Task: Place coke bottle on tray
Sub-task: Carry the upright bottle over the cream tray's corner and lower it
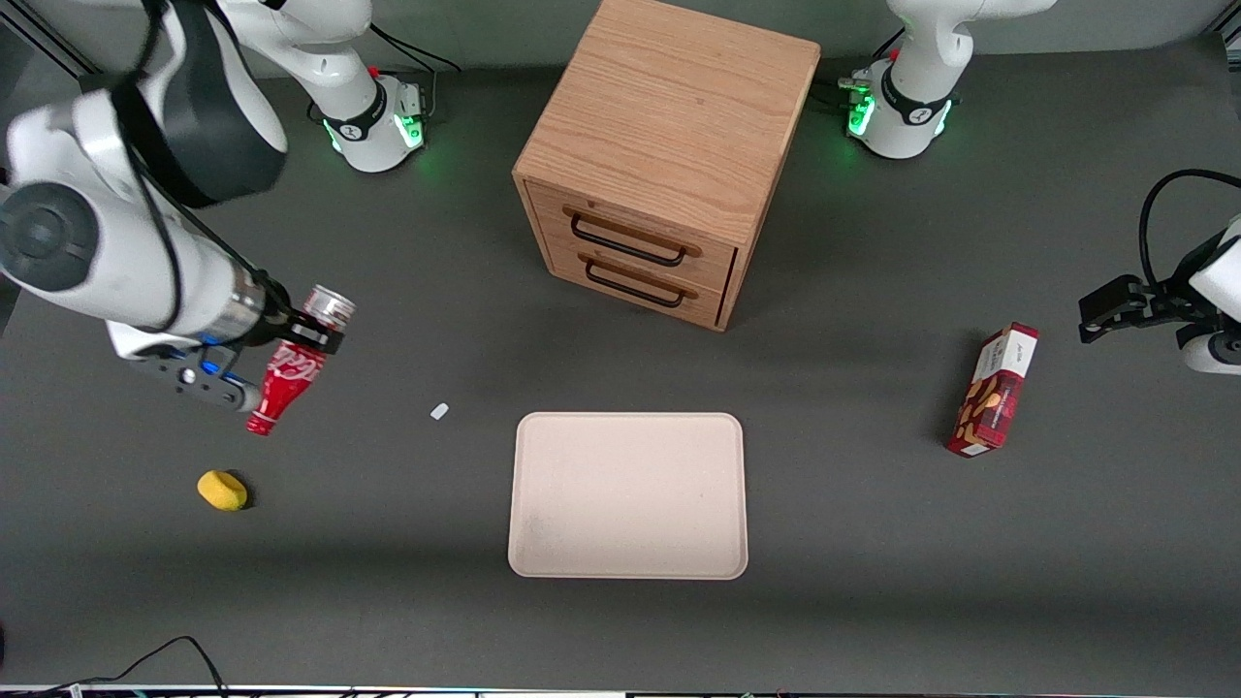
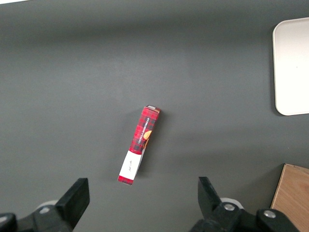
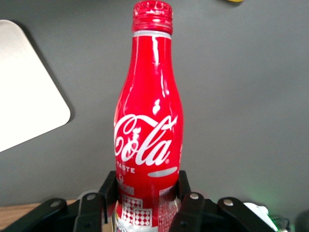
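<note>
Dark grey surface [image 1: 873,543] spreads under the gripper [image 1: 308,336], which is clamped on the coke bottle [image 1: 288,373] near its silver base, holding it in the air (cap tilted downward). Well apart from the gripper, toward the parked arm's end, lies the bare tray [image 1: 628,494]; a yellow lump [image 1: 222,490] sits below, nearer the camera.

Coke bottle [image 3: 148,121] is looking glossy, its red body throwing highlights, base end [image 1: 330,304] showing bare silver metal. Gripper [image 3: 145,203], held above the table toward the working arm's end, is showing matt black fingers [image 3: 182,200] clamped on it. Tray [image 1: 628,494] is reading matt cream, drawer cabinet [image 1: 669,145] grained wood.
</note>
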`<state>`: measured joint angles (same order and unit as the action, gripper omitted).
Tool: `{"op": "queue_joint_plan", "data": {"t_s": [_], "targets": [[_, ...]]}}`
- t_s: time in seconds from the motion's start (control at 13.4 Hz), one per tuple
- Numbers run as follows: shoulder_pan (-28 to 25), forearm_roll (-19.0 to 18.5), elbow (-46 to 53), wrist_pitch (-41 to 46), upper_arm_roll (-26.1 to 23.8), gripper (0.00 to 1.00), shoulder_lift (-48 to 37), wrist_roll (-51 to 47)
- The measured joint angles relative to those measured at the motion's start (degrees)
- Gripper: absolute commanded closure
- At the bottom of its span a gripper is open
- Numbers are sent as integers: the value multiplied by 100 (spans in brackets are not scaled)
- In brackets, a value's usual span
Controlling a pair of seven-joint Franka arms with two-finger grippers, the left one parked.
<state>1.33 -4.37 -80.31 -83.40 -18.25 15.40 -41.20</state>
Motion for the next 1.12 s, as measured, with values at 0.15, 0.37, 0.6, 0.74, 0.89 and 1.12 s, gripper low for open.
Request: {"op": "queue_joint_plan", "data": {"t_s": [0.15,0.37,0.6,0.74,0.89,1.12], "targets": [[-33,29,147,88,0,100,47,25],[-169,56,352,69,-1,100,499,25],[-704,30,1101,-4,29,100,1449,-201],[-1246,-116,1737,-160,238,100,2149,-325],[-1832,-165,2116,-809,692,100,2737,-330],[-2390,-202,2226,-2124,1070,100,3541,-330]]}}
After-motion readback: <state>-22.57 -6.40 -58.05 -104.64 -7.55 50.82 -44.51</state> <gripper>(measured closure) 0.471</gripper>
